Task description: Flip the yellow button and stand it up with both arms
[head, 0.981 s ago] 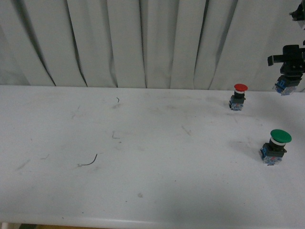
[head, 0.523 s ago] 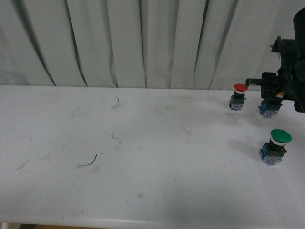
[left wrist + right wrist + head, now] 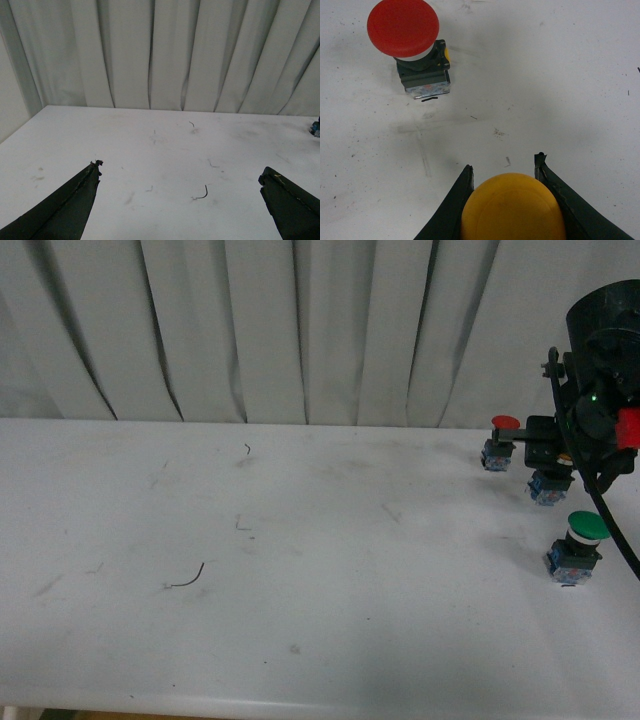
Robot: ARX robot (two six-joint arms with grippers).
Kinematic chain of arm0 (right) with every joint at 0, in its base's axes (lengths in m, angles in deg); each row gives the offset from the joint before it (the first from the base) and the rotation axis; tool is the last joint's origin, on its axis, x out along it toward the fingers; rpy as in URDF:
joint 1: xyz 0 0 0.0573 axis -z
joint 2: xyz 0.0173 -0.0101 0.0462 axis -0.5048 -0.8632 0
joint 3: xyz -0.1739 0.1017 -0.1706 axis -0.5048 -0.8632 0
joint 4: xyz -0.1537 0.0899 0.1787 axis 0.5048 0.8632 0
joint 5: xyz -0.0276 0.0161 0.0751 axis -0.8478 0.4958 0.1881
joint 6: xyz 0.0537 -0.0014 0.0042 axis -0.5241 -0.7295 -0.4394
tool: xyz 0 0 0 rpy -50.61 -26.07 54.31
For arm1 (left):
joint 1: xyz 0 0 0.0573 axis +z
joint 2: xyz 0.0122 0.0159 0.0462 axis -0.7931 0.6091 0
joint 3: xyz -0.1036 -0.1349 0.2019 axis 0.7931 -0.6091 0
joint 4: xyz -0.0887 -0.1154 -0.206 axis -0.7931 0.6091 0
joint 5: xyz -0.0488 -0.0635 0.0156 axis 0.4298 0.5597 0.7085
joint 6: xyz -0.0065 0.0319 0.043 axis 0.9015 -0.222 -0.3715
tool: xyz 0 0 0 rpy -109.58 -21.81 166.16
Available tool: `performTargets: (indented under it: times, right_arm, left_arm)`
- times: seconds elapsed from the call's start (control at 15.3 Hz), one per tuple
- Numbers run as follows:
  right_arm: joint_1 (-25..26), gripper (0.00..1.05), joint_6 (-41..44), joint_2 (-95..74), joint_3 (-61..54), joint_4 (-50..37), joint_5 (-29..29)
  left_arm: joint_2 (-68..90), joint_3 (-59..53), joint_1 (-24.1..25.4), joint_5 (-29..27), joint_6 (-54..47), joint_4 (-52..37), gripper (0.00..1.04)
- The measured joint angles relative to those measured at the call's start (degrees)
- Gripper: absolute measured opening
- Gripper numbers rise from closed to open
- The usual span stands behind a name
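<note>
My right gripper [image 3: 504, 167] is shut on the yellow button [image 3: 512, 207]; its round yellow cap fills the space between the two black fingers. In the front view the right arm [image 3: 600, 390] is at the far right of the table, with the button's blue-grey block [image 3: 547, 487] showing under the gripper, low over the table between the red-capped and green-capped switches. My left gripper [image 3: 180, 172] is open and empty above the white table; only its two black fingertips [image 3: 92, 170] show. The left arm is out of the front view.
A red-capped switch [image 3: 499, 443] [image 3: 415, 47] stands near the back right. A larger green-capped switch [image 3: 578, 545] stands nearer, at the right edge. A thin dark wire scrap [image 3: 187, 580] lies on the white table [image 3: 300, 570]. A pleated white curtain [image 3: 300, 330] hangs behind.
The right arm has come down and to the left with the yellow button, from high at the right edge to just above the table beside the red-capped switch.
</note>
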Motion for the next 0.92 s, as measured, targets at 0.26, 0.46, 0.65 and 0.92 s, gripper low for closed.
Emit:
performTargets:
  times: [0.26, 0.46, 0.65, 0.92]
  right_arm:
    - [-1.3, 0.34, -0.3, -1.2, 2.3, 1.8, -1.8]
    - [-1.8, 0.34, -0.2, -2.7, 2.8, 2.0, -3.5]
    - [-1.8, 0.34, -0.2, -4.1, 2.9, 1.4, -4.5]
    - [-2.2, 0.34, 0.2, -4.1, 3.1, 1.3, -4.9]
  left_arm:
    - [0.0, 0.0, 0.0, 0.0, 0.0, 0.0, 0.98]
    - [0.0, 0.0, 0.0, 0.0, 0.0, 0.0, 0.98]
    - [0.0, 0.0, 0.0, 0.0, 0.0, 0.0, 0.98]
    - [0.0, 0.0, 0.0, 0.0, 0.0, 0.0, 0.98]
